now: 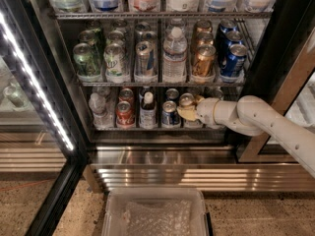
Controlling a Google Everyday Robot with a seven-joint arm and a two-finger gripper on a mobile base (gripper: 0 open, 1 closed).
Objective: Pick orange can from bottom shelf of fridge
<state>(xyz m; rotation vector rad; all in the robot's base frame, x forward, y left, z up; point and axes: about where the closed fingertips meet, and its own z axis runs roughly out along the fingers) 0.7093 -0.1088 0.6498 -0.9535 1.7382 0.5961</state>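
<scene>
The fridge (74, 146) stands open, its LED strip (39, 95) lit on the left. The orange can (186, 101) is held in my gripper, just off the bottom shelf (147, 128), right of the middle. Only its silver lid and a sliver of its body show. My gripper (187, 113) reaches in from the right on the white arm (256, 117). It sits at the can's front and covers most of the can's body.
On the bottom shelf, left of the orange can, stand a blue can (170, 113), a dark bottle (147, 109), a red can (124, 113) and a water bottle (97, 109). The rack above holds bronze cans (203, 59) and blue cans (234, 58). A clear plastic bin (155, 213) sits on the floor.
</scene>
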